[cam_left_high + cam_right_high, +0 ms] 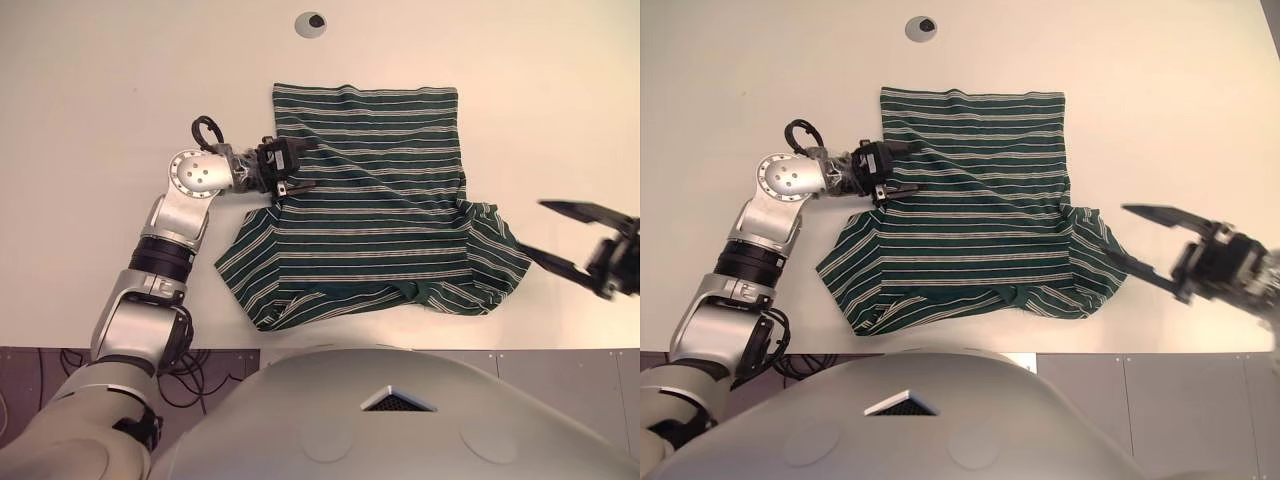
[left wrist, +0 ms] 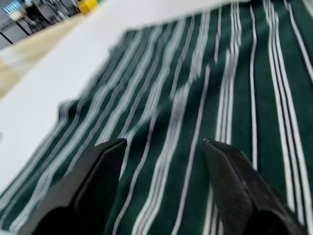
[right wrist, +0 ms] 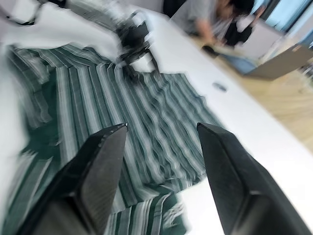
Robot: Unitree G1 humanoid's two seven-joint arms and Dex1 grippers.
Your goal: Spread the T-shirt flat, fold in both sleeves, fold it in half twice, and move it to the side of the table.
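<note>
A dark green T-shirt (image 1: 385, 215) with thin white stripes lies on the white table (image 1: 90, 110), roughly spread out. Its far edge is straight, while its near edge and both sleeves are rumpled and partly tucked under. My left gripper (image 1: 312, 164) is open at the shirt's left edge, with no fold of cloth between its fingers; in the left wrist view its fingers (image 2: 102, 166) hover just above the striped fabric (image 2: 195, 98). My right gripper (image 1: 532, 224) is open, just off the bunched right sleeve (image 1: 495, 250) and holding nothing.
A round cable port (image 1: 311, 23) sits in the table beyond the shirt. The table's front edge (image 1: 220, 348) runs close to the shirt's near hem. Bare tabletop lies to the left, right and far side of the shirt.
</note>
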